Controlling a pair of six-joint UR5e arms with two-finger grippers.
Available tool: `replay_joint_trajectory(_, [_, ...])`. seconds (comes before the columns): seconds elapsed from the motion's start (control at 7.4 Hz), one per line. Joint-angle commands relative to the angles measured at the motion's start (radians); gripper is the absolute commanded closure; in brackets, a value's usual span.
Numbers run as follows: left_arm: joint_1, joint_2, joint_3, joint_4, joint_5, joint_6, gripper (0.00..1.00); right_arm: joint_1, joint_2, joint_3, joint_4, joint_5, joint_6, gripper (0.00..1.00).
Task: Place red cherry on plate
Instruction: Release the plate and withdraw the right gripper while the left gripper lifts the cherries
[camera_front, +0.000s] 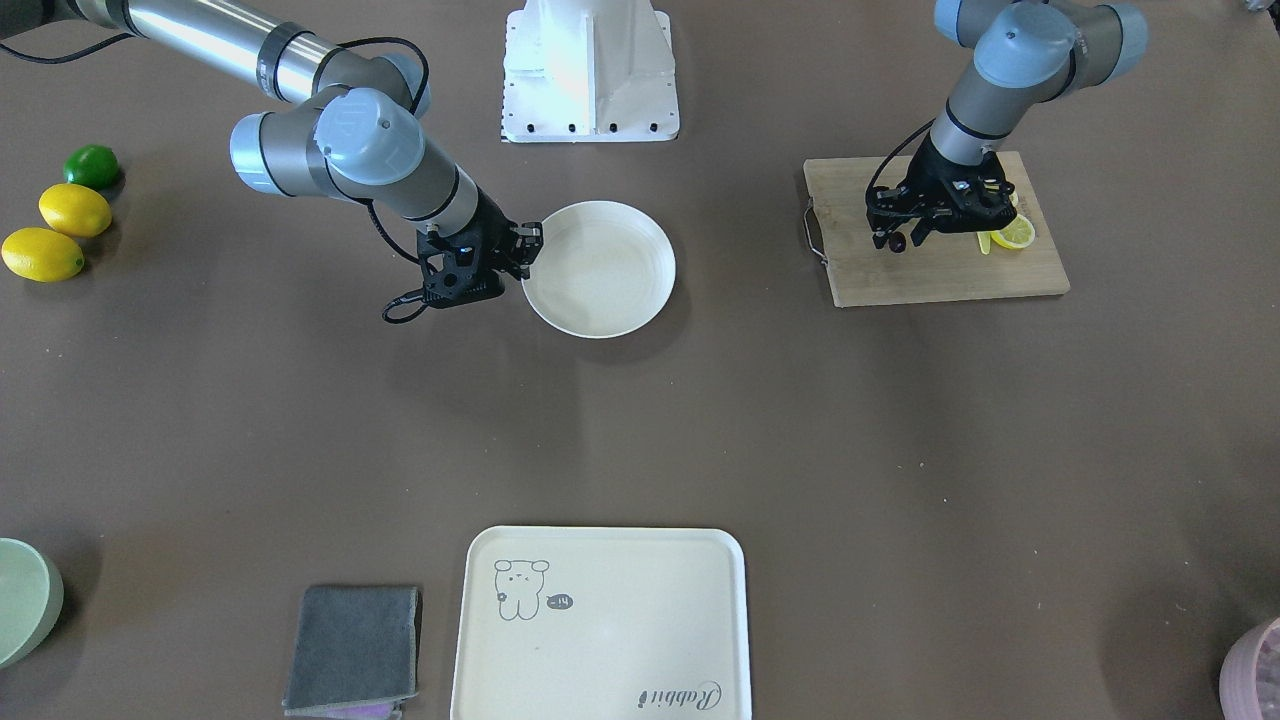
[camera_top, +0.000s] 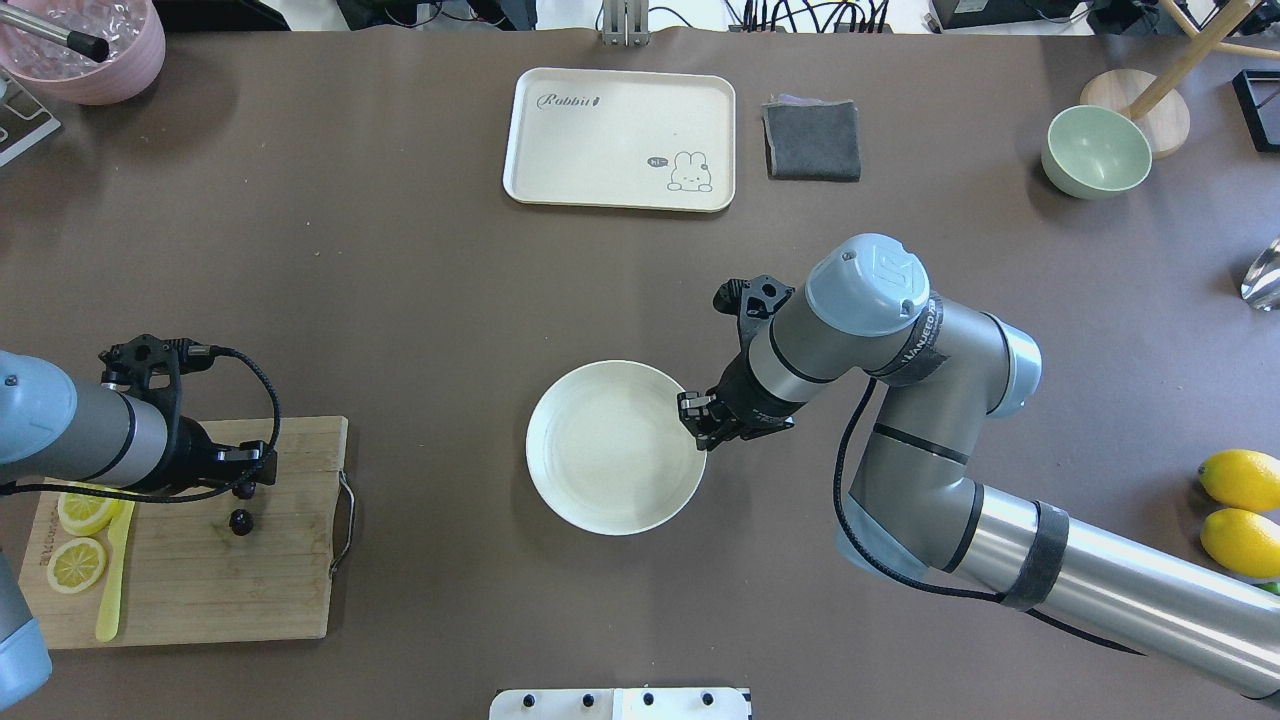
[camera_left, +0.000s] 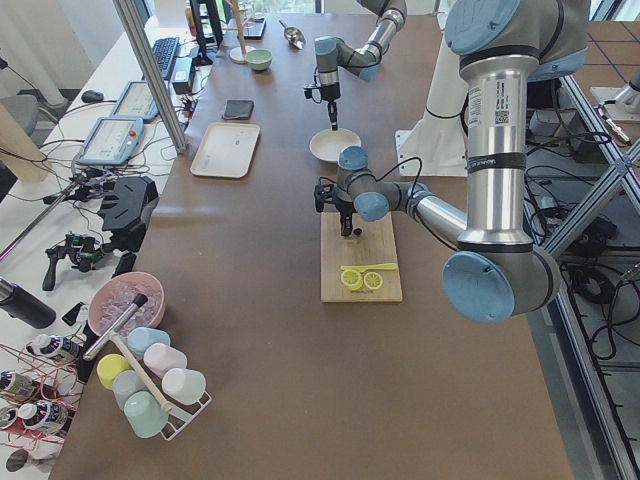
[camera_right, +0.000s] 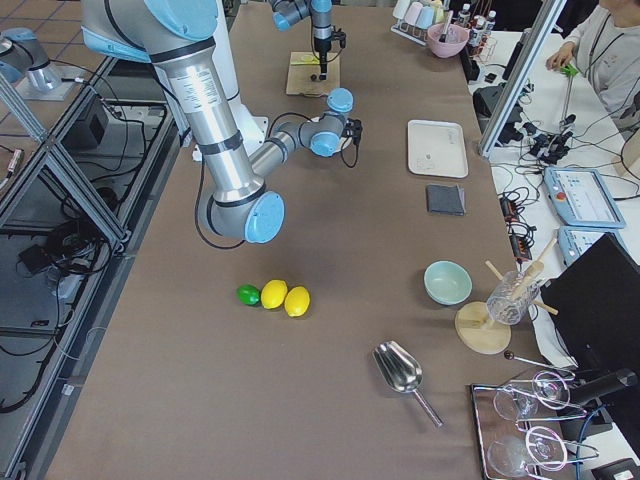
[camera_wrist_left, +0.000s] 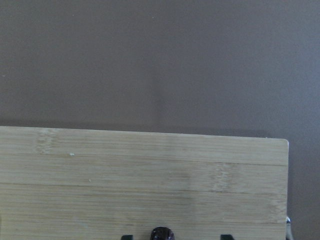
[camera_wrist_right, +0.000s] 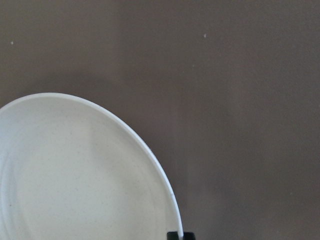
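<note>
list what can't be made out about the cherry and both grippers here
- red cherry: stem too small in every view; left wrist view cuts it at the bottom edge.
- left gripper: grip on the cherry unclear; fingertips tiny overhead, cropped in its wrist view.
- right gripper: whether it clamps the plate rim; right wrist view crops the fingers.

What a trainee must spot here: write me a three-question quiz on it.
1. True or false: the plate holds nothing.
2. The right gripper is shut on: A) the tray, B) the plate's rim, C) a lemon.
3. Fill in: the red cherry sits between the open fingers of the ___ gripper, over the wooden board.
Key: 1 true; 2 B; 3 left gripper.
</note>
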Motion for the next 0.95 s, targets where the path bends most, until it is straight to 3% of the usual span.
replay_joint_trajectory(0.0, [0.009, -0.009, 0.009, -0.001, 0.000, -0.002, 0.44, 0.001, -0.003, 0.011, 0.002, 0.001, -0.002, 0.86])
replay_joint_trajectory(0.14, [0.009, -0.009, 0.009, -0.001, 0.000, 0.000, 0.56, 0.002, -0.005, 0.047, -0.003, -0.034, 0.008, 0.02])
replay_joint_trajectory(0.41, [0.007, -0.003, 0.009, 0.000, -0.002, 0.000, 1.00, 0.025, -0.014, 0.080, -0.012, -0.064, 0.031, 0.01])
replay_joint_trajectory(0.54, [0.007, 0.000, 0.008, 0.000, -0.003, 0.003, 1.00, 0.042, -0.014, 0.087, -0.014, -0.061, 0.031, 0.00])
replay_joint_trajectory(0.81, [-0.010, -0.010, -0.076, 0.017, -0.020, -0.003, 1.00, 0.169, -0.061, 0.106, -0.015, 0.075, 0.018, 0.00])
